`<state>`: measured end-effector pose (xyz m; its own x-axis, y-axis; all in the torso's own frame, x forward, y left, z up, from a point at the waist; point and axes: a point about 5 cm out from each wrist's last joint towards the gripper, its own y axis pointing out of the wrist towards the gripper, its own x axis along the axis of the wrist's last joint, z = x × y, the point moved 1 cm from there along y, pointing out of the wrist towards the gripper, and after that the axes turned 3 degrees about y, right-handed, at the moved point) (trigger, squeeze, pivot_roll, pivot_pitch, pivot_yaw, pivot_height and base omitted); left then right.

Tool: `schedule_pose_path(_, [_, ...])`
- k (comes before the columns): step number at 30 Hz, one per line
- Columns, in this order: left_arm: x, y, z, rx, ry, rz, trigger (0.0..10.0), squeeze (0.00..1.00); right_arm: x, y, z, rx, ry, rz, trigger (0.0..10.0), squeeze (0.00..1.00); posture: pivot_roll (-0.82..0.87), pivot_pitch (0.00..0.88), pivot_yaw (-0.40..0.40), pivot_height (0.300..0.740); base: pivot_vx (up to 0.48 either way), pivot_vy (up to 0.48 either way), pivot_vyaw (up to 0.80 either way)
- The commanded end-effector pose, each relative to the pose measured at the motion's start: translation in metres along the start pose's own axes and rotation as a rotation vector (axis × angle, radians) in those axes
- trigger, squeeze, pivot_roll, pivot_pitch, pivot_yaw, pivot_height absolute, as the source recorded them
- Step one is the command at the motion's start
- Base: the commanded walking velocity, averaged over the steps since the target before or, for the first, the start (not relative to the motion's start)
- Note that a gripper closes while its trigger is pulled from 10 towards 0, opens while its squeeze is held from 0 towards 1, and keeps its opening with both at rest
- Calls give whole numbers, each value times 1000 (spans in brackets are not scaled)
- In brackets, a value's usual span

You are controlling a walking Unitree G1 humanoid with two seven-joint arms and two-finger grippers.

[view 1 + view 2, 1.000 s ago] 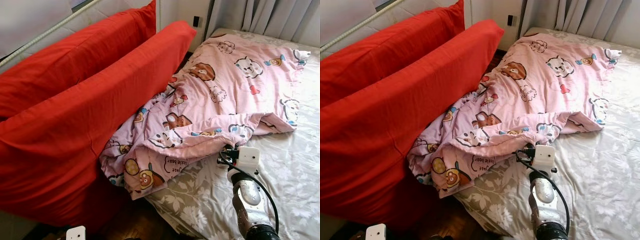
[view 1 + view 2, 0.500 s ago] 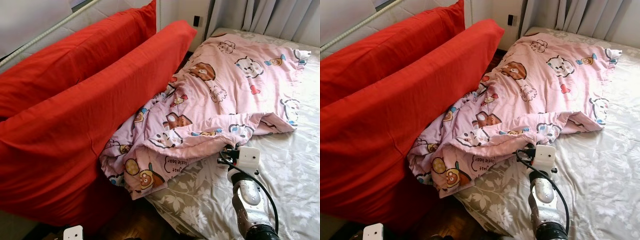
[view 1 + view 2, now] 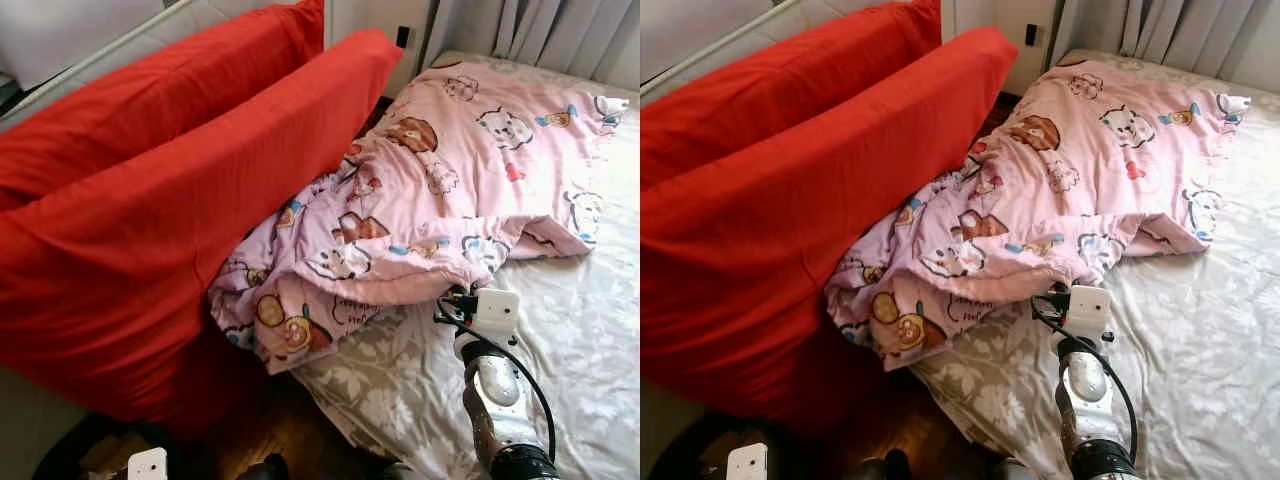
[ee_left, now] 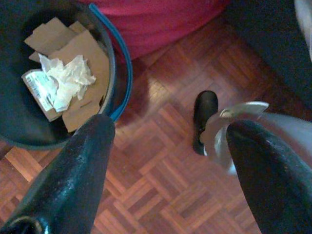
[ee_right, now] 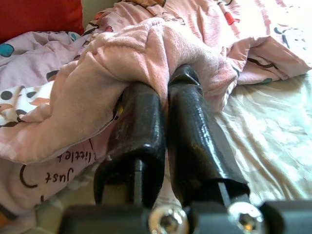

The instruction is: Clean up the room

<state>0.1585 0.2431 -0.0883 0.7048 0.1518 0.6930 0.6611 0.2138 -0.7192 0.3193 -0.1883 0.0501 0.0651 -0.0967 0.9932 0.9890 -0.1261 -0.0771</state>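
A pink cartoon-print blanket point(image 3: 450, 190) is seen bunched across a bed point(image 3: 590, 330) covered by a grey floral sheet, its lower corner spilling over the bed's edge toward the wooden floor point(image 4: 161, 161). The blanket's near fold is gripped by the right tool point(image 5: 163, 105), whose two black fingers point(image 5: 141, 126) are clenched together on the pink cloth, as shown in the right wrist view; the silver right arm point(image 3: 495, 400) is extended over the sheet from below. Two large red cushions point(image 3: 170, 200) are propped beside the bed, touching the blanket's left side. Grey curtains point(image 3: 570, 30) are hung behind the bed. The left tool point(image 4: 165, 161) is held low over the parquet with its fingers spread wide and released, beside a dark bin point(image 4: 58, 78) in which cardboard and crumpled paper are held. A black shoe point(image 4: 204, 117) is seen on the floor.
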Motion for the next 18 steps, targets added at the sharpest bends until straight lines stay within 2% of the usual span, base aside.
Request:
schedule_pose_path(1, [-11, -4, 4, 11, 6, 38, 10000, 0, -3, -2, -1, -10, -10, 14, 10000, 0, -50, 186, 32, 740, -262, 0, 0])
schedule_pose_path(18, [-18, -7, 7, 14, 17, 63, 10000, 0, 1, 0, -19, -98, -40, -1, 10000, 0, -47, 143, 38, 740, -264, 0, 0])
